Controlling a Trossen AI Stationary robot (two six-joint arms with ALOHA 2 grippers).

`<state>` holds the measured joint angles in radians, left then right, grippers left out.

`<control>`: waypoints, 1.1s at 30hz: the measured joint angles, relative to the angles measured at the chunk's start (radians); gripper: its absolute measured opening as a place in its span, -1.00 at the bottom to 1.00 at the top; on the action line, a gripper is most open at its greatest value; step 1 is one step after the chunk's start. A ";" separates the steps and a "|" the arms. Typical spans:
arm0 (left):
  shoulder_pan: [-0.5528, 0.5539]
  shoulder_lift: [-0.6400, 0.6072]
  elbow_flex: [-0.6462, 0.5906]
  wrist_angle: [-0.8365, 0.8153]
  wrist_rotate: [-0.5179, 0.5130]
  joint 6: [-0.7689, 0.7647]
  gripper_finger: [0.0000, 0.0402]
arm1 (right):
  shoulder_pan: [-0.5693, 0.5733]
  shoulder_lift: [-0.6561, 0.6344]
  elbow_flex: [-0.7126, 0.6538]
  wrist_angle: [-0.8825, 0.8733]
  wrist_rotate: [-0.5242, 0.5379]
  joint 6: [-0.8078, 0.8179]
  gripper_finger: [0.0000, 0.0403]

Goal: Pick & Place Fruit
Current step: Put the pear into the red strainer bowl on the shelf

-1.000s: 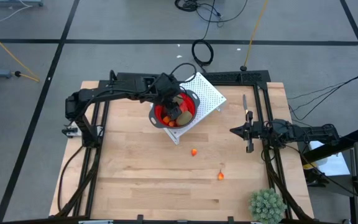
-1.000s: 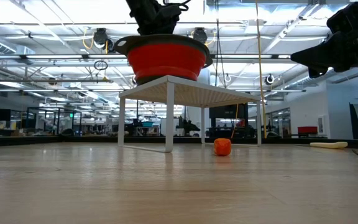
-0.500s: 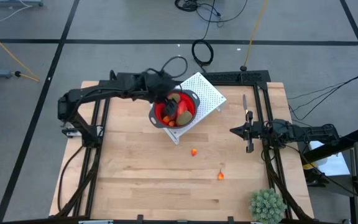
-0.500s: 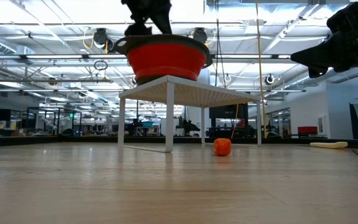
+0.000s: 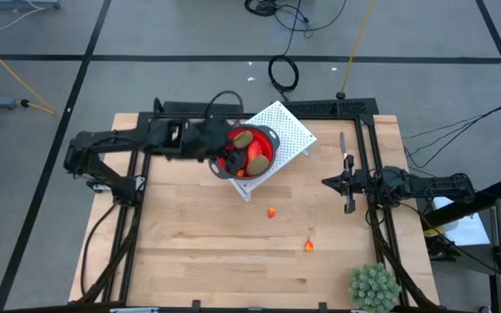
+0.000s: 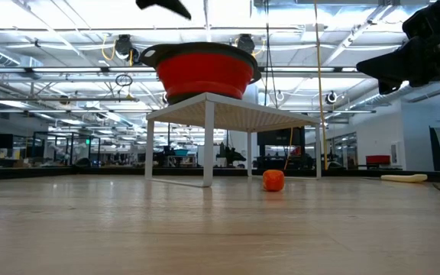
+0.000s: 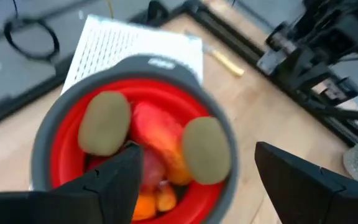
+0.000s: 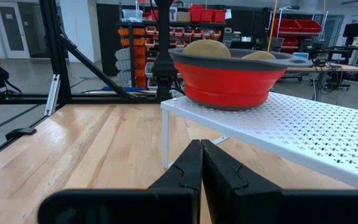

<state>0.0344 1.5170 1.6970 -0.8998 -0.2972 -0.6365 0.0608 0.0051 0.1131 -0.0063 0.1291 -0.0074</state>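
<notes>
The red bowl with a grey rim [image 5: 249,152] stands on a white perforated stand [image 5: 292,129]. In it lie two brown-green ovals [image 7: 107,121], [image 7: 205,149], a red-orange piece [image 7: 157,134] and orange bits [image 7: 148,202]. Two small orange fruit pieces [image 5: 271,211], [image 5: 309,245] rest on the bare table. My left gripper [image 5: 217,149] hangs open over the bowl's left rim, above it, with nothing between its fingers [image 7: 114,183]. My right gripper [image 5: 330,183] waits shut at the table's right side.
A spiky green plant [image 5: 374,286] stands at the near right corner. A thin yellow-handled object [image 5: 344,149] lies at the far right of the table. The stand's white legs [image 6: 207,141] stand on the table. Bare wood stretches across the near half.
My left gripper has risen; in the low view it has gone nearly out of the top of the picture. The far oval, covered before, now shows in the bowl.
</notes>
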 joint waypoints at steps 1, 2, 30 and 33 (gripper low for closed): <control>-0.030 0.000 0.000 0.014 -0.040 -0.002 0.48 | 0.000 0.000 0.000 0.001 0.000 0.000 -1.00; -0.059 0.000 0.000 0.025 -0.078 -0.002 0.45 | 0.000 0.000 0.000 0.002 0.000 0.000 -1.00; -0.404 0.004 0.000 0.190 -0.329 -0.106 -0.97 | 0.000 0.000 0.005 -0.027 -0.003 0.049 -1.00; -0.438 0.016 0.000 0.220 -0.351 -0.035 -0.93 | 0.000 0.000 0.005 -0.025 -0.003 0.050 -1.00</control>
<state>-0.4034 1.5328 1.6970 -0.6797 -0.6480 -0.6714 0.0608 0.0051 0.1177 -0.0309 0.1261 0.0421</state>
